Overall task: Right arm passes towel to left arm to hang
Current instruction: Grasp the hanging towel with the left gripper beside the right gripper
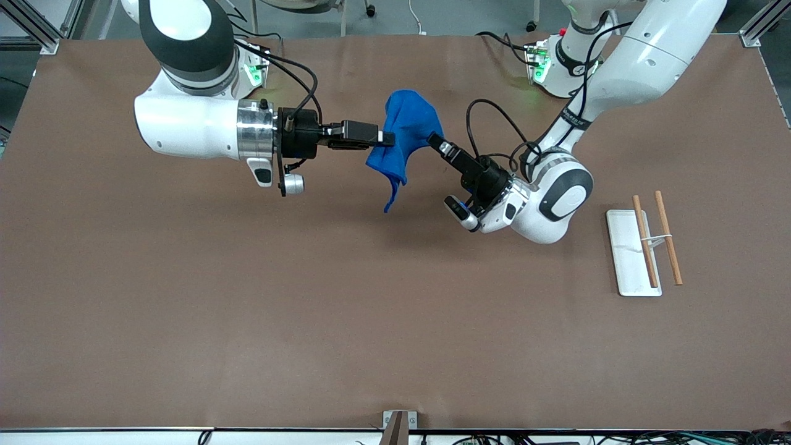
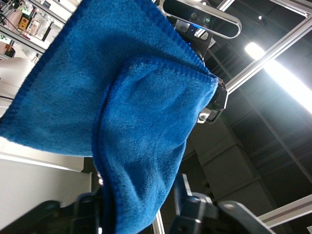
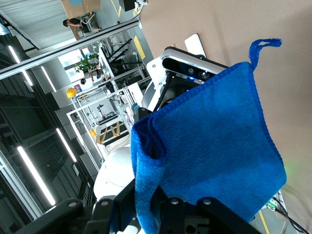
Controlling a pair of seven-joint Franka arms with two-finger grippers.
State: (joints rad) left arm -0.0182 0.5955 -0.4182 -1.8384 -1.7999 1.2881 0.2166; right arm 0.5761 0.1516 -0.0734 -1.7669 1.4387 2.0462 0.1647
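Blue towel (image 1: 401, 136) pinched at 9 o'clock by right gripper (image 1: 386, 137), left gripper still closing at 3 o'clock: right should release only once left's hold is firm.

You have two white arms with black joint bands; right gripper (image 1: 388, 138) and left gripper (image 1: 434, 141) are black (black cables looped at wrists).

Brown table (image 1: 247, 309) carries a white tray (image 1: 625, 253) and 2 wooden sticks (image 1: 668, 237).
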